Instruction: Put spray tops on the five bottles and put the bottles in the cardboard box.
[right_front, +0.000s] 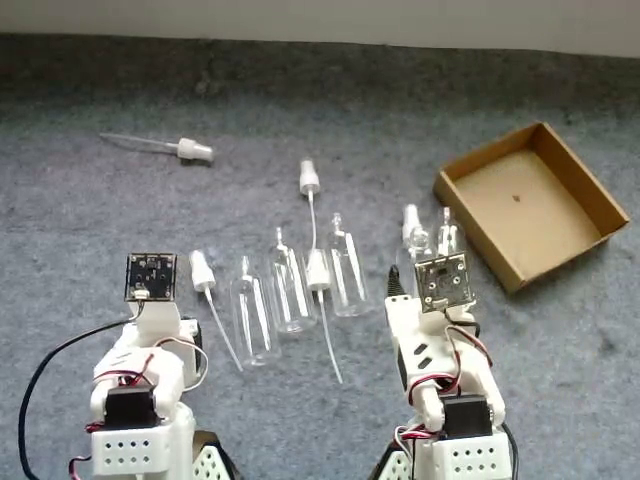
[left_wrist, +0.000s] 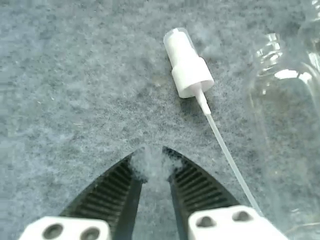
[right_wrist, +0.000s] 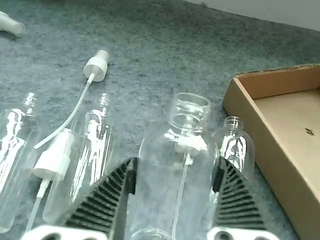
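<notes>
My right gripper (right_wrist: 175, 166) is shut on a clear bottle (right_wrist: 176, 165) that is bare, with a loose spray top behind it; this bottle (right_front: 411, 232) lies just left of the cardboard box (right_front: 530, 200). A second bare bottle (right_wrist: 235, 145) lies against it on the box side. Three bare bottles (right_front: 288, 285) lie side by side in the middle, with a spray top (right_front: 318, 272) among them and another (right_front: 309, 180) beyond. My left gripper (left_wrist: 153, 150) hangs over bare carpet, open by a narrow gap and holding nothing. A white spray top (left_wrist: 187, 70) lies just ahead of it, beside a bottle (left_wrist: 285, 115).
One more spray top (right_front: 195, 150) lies far off at the back left. The cardboard box's near wall (right_wrist: 235, 97) stands close to the held bottle. Grey carpet (right_front: 100, 220) covers the table.
</notes>
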